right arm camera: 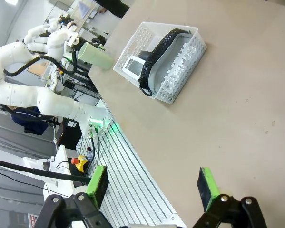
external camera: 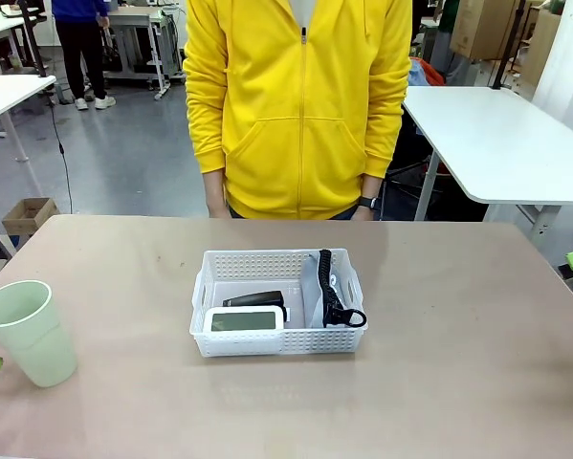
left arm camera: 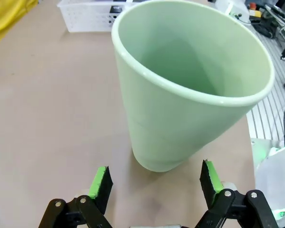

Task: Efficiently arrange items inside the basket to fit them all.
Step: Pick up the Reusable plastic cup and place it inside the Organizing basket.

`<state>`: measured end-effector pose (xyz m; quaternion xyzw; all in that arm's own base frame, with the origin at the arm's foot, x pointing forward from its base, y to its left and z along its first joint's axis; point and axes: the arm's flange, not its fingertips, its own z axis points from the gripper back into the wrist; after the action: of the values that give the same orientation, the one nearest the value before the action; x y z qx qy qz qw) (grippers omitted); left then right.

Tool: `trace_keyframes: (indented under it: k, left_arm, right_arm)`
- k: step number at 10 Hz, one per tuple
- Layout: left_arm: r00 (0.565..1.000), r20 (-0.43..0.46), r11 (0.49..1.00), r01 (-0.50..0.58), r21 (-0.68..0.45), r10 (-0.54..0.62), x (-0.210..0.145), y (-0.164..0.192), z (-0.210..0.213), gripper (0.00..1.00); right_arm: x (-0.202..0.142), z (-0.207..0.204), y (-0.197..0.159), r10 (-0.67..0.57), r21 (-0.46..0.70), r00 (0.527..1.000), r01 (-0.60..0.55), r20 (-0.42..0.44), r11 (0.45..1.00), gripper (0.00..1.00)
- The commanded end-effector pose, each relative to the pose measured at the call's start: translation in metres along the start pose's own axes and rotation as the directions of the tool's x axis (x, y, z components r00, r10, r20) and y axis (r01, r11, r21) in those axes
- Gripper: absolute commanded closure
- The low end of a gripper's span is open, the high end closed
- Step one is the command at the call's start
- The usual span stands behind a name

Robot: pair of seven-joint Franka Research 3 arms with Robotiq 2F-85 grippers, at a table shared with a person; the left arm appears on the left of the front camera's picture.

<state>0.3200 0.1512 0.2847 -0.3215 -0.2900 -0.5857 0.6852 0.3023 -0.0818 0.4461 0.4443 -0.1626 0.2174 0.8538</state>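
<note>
The white basket (external camera: 278, 342) sits mid-table, and also appears far off as the basket (right arm camera: 180, 71). Inside it lie the white screen device (external camera: 245, 320), the black stapler (external camera: 253, 299) behind it, and the grey pouch (external camera: 317, 287) on edge at the right side, its black strap (external camera: 331, 287) draped over it. The pale green cup (external camera: 30, 331) stands upright on the table's near left corner. In the left wrist view the cup (left arm camera: 190, 90) rises just beyond my left gripper (left arm camera: 155, 183), which is open with green pads either side of the cup's base, not touching. My right gripper (right arm camera: 153, 185) is open and empty.
A person in a yellow hoodie (external camera: 300, 105) stands at the far edge, hands down. Bare table surrounds the basket. A white table (external camera: 501, 139) stands behind at right. The right gripper hovers over the table's edge (right arm camera: 147, 190), with floor and the left arm (right arm camera: 33, 52) beyond.
</note>
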Motion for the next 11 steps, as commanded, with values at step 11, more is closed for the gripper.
trace_keyframes:
  k: [11]
  left_arm:
    - [0.998, -0.024, 0.998, 0.065, -0.008, -0.065, 0.001, 0.005, -0.006, 0.03]
  right_arm:
    - [0.002, -0.001, 0.001, 0.027, 0.017, 0.999, -0.027, 0.023, 0.999, 0.00]
